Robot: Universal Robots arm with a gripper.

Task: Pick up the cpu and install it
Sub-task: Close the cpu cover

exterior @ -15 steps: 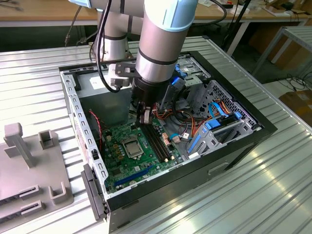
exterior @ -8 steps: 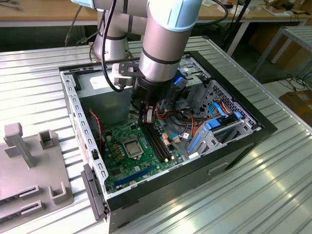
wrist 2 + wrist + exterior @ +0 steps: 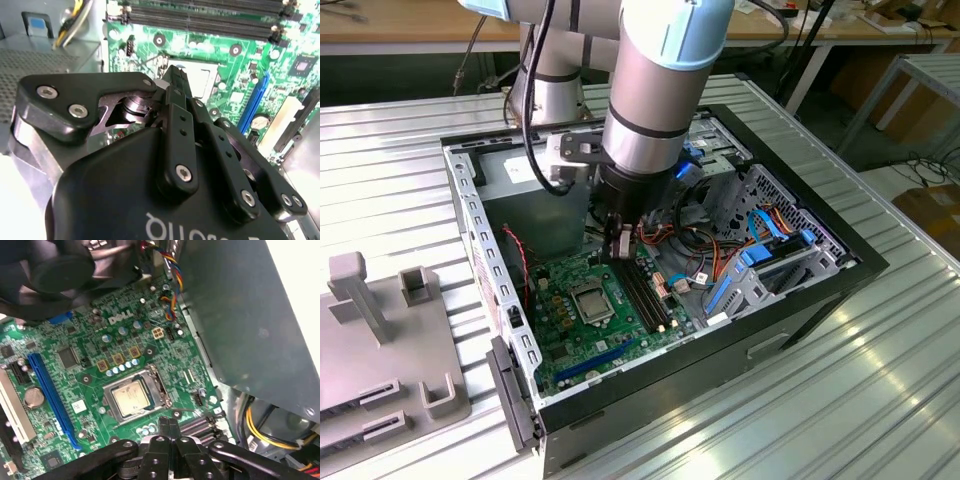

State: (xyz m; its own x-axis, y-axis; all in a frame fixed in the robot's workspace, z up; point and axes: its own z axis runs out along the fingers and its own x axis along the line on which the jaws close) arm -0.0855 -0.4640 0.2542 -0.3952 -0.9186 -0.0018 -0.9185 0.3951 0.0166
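Grey chip: cpu [image 3: 131, 398] seated in socket frame [image 3: 135, 397] on motherboard [image 3: 90, 360].
Claw [image 3: 168, 426]: fingers pressed together, empty, above memory slots [image 3: 645, 290].

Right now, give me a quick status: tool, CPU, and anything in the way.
Tool shut and empty, hanging over the motherboard by the memory slots. CPU sits in its socket, metal frame around it. Nothing lying on the chip.

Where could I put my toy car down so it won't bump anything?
On the bare ribbed metal table, on the exterior view's right of the open black computer case, or in front of it. It is crowded inside the case: green motherboard, coloured cables, and the gripper.
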